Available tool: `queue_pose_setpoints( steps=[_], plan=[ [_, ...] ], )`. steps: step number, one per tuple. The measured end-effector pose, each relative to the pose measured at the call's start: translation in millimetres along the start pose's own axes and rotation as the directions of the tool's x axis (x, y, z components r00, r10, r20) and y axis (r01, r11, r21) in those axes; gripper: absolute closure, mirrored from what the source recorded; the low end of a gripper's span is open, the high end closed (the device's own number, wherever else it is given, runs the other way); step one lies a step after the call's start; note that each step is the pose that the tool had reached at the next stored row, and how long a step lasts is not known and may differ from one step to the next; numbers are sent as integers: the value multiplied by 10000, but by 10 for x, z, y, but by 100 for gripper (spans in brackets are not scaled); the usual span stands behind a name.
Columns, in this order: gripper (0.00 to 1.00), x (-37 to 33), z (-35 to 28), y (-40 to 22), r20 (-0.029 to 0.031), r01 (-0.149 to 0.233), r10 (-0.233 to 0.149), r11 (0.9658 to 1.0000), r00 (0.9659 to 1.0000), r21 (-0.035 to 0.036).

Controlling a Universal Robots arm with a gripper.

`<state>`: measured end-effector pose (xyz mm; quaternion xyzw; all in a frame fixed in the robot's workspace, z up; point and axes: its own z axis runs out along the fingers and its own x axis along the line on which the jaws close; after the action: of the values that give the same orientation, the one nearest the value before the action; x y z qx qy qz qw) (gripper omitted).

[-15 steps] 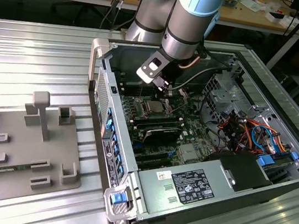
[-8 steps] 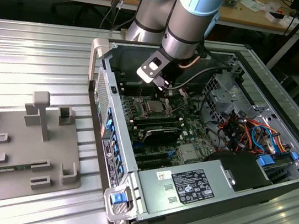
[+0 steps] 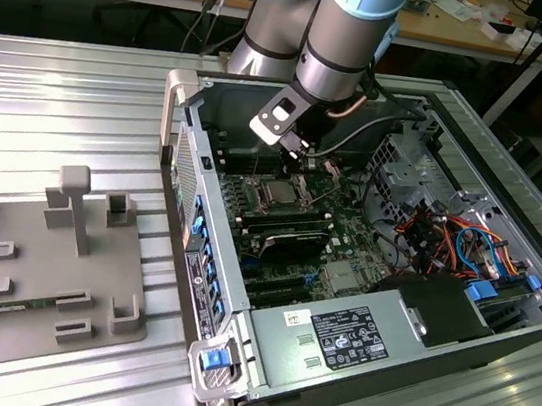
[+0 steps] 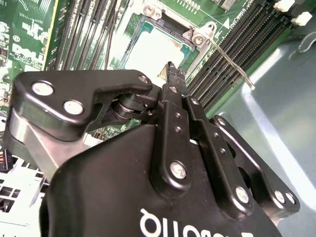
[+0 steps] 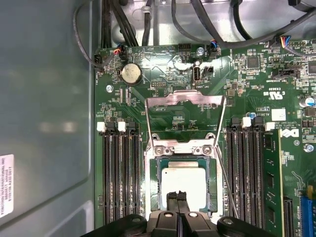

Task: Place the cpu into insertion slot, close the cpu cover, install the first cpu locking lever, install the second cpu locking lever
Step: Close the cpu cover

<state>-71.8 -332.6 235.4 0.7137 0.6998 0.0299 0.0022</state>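
Ribbed metal bench (image 3: 66,83), open case (image 3: 187,166) on it | cpu (image 5: 185,180) lies in socket, cover (image 5: 185,98) open behind it | my claw (image 5: 177,197) narrow, tips together, holding nothing, just over cpu | risk, I think: tips could push cpu askew and bend pins.

In the exterior view, a black label (image 3: 348,340) crowded with small white print and marks lies on the grey power supply (image 3: 272,343), with a smaller sticker (image 3: 297,317) just beside it; neither can be read. In the second wrist view, large white lettering (image 4: 197,228) crosses the black body of the tool (image 4: 171,71), cut off at the picture's edge. In the first wrist view, printed markings (image 5: 276,93) and a small white tag (image 5: 278,114) stand on the green motherboard (image 5: 168,89), and a wall sticker (image 5: 6,191) with sideways print sits on the case wall (image 5: 44,98).
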Motion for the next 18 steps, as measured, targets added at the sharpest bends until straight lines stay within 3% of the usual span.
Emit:
queue_pose_setpoints(
  steps=[12,15,18],
  plan=[
    [89,-1,-1,5,0,1,-1,10000,10000,2],
    [89,0,0,26,0,0,0,10000,10000,2],
    [89,2,3,93,0,-1,1,10000,10000,1]
  ],
)
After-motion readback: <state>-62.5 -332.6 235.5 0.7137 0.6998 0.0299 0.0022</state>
